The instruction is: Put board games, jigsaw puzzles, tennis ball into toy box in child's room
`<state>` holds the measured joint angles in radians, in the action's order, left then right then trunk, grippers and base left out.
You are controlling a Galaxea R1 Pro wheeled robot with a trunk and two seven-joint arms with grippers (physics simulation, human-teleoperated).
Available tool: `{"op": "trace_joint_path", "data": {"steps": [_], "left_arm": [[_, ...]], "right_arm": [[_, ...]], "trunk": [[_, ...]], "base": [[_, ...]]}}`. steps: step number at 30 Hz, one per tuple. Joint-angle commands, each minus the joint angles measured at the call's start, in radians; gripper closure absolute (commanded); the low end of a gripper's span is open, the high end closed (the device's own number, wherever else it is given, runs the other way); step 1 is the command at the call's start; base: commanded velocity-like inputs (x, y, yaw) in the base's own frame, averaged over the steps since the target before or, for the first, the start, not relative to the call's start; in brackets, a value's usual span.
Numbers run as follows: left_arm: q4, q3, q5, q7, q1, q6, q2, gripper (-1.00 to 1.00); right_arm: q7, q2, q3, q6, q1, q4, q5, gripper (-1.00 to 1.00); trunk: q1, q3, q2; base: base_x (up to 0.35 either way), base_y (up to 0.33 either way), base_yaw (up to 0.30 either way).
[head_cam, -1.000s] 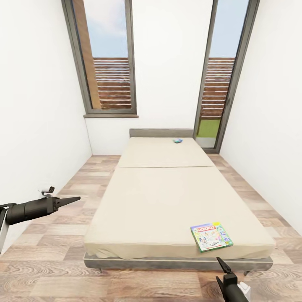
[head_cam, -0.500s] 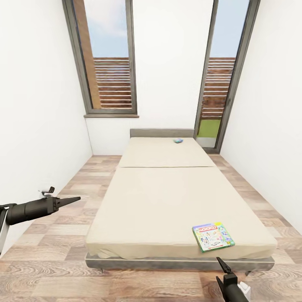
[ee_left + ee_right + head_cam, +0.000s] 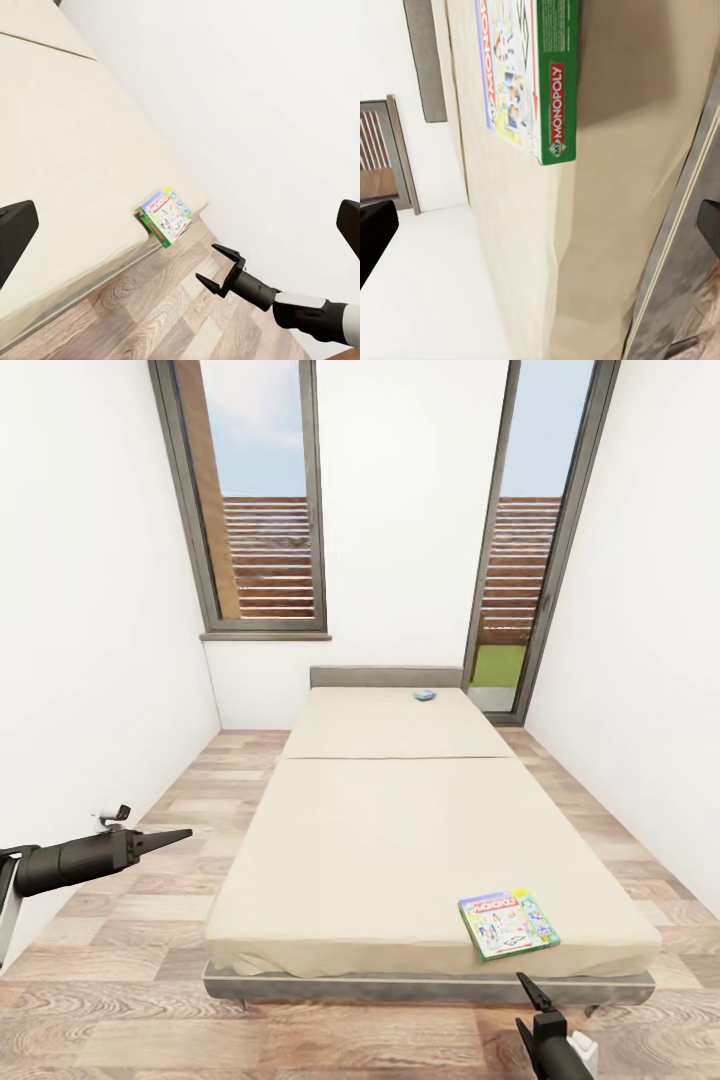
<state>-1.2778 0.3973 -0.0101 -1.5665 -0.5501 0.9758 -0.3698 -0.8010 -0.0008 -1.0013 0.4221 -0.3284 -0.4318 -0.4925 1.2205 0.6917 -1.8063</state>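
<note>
Basically the approach step — the robot faces the foot of the bed (image 3: 400, 830) and nothing is gripped yet. The Monopoly box (image 3: 507, 923), thin, flat, green-edged with a white printed cover, lies on the plain beige mattress near the foot edge, at about 5 o'clock in the head view. A second board game (image 3: 425, 696), small and bluish, sits by the grey headboard at 2 o'clock. The right gripper (image 3: 219, 265) hangs just short of the dark frame below the Monopoly box, prongs spread. The left gripper (image 3: 165, 838) is over the wood-plank floor (image 3: 130, 950) at 8 o'clock; fingers spread too, judging by the left wrist view. Next move likely calls for reaching the right arm over the edge — a thin box flush on soft fabric, hard to get under.
</note>
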Motion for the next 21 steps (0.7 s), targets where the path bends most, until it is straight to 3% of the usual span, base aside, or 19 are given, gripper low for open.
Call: {"op": "trace_joint_path", "data": {"steps": [1, 4, 11, 21], "left_arm": [[0.0, 0.0, 0.001, -0.004, -0.001, 0.011, 0.0, -1.0], [0.0, 0.0, 0.001, -0.004, -0.001, 0.011, 0.001, -1.0], [0.0, 0.0, 0.001, -0.004, -0.001, 0.011, 0.002, -1.0], [0.0, 0.0, 0.001, -0.004, -0.001, 0.011, 0.003, -1.0]], "right_arm": [[-0.002, 0.0, -0.003, 0.008, -0.001, 0.0, -0.006, -1.0], [-0.001, -0.003, -0.004, 0.008, -0.011, 0.0, -0.008, -1.0], [0.0, 0.0, -0.005, 0.004, -0.031, 0.002, -0.01, -1.0], [0.006, 0.012, -0.004, -0.082, -0.036, 0.004, -0.011, -1.0]], "trunk": [[0.004, 0.004, -0.008], [0.015, 0.014, -0.029], [0.015, 0.014, -0.029], [0.019, 0.017, -0.036]], "base": [[0.0, 0.0, 0.0], [0.0, 0.0, 0.0], [0.0, 0.0, 0.0], [0.0, 0.0, 0.0]]}}
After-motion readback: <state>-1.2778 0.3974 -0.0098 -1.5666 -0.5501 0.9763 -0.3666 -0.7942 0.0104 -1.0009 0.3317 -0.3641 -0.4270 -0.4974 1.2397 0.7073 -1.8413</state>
